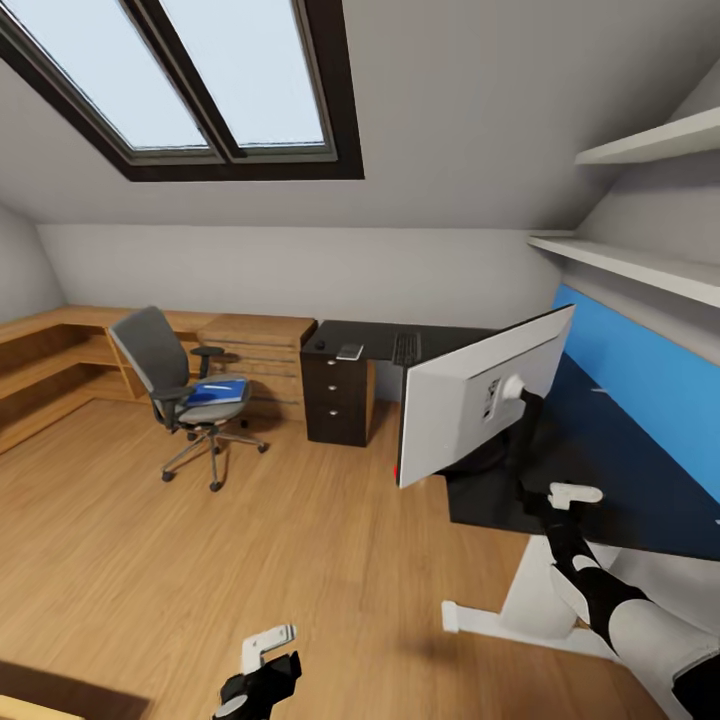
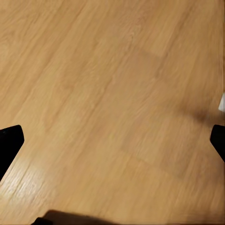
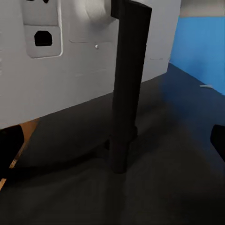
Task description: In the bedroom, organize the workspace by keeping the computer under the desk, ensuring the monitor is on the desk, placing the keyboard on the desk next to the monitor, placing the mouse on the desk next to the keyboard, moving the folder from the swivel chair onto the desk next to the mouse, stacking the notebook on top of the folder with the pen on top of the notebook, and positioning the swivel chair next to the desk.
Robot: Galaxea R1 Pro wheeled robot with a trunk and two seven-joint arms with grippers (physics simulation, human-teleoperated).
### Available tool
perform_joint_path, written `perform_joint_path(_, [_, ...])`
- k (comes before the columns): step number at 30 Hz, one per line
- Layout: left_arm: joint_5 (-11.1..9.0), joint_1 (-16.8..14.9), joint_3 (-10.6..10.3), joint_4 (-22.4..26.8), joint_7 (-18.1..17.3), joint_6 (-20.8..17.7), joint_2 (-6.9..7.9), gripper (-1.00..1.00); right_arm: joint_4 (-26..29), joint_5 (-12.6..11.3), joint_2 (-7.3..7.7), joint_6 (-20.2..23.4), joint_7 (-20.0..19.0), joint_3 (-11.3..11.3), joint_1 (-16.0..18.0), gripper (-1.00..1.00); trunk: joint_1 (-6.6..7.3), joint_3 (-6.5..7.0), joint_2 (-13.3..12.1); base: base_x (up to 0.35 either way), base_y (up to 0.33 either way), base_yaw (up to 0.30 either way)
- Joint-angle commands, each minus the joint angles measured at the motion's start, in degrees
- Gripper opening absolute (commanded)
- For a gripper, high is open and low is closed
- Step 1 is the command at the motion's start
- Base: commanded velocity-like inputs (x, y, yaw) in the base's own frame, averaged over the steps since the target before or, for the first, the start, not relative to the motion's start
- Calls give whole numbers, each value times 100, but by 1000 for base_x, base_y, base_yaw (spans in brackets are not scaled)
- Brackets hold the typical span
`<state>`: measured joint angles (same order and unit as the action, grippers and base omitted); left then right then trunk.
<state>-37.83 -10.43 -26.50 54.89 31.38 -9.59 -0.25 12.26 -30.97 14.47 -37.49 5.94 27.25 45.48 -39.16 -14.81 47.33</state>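
Note:
The monitor [image 1: 480,398] stands on the black desk [image 1: 610,500] with its white back [image 3: 56,70] toward me. My right gripper [image 1: 533,492] is open just behind its thin black stand [image 3: 126,93], which lies between the two fingers without touching them. My left gripper [image 1: 265,655] hangs open over bare floor [image 2: 112,93]. Farther off, the grey swivel chair [image 1: 160,365] carries the blue folder [image 1: 217,392] on its seat. The keyboard [image 1: 405,348], the notebook [image 1: 349,351] and the small dark mouse [image 1: 320,346] lie on the desk's far end. The computer and the pen are out of view.
A black drawer unit [image 1: 337,400] stands under the desk's far end. Low light-wood shelf units [image 1: 60,360] line the left and back walls. A blue panel [image 1: 650,385] backs the desk, with white shelves [image 1: 640,262] above. Open wood floor [image 1: 300,540] spreads between me and the chair.

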Motion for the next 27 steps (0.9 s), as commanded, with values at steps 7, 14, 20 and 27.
perform_joint_path(7, [-28, -5, -189, 48, 33, 1, 7, 100, 71, 18, -128, 380, 78, 20, 13, 100, -2, -8, 6, 47, -3, 0])
perform_joint_path(14, [-55, -3, -192, 331, 32, 78, 89, 100, 104, 15, -107, 504, 79, 5, 22, 100, -2, -8, 6, 4, 0, 0])
perform_joint_path(20, [-88, -5, -203, 412, 35, 57, 99, 100, 106, 13, -85, 451, 92, 1, 22, 100, -90, -80, 166, 0, 0, 0])
perform_joint_path(27, [-97, -5, -203, 410, 43, 53, 92, 100, 57, -18, -72, 83, 114, -8, 14, 100, -244, -206, 447, 0, 0, 0])
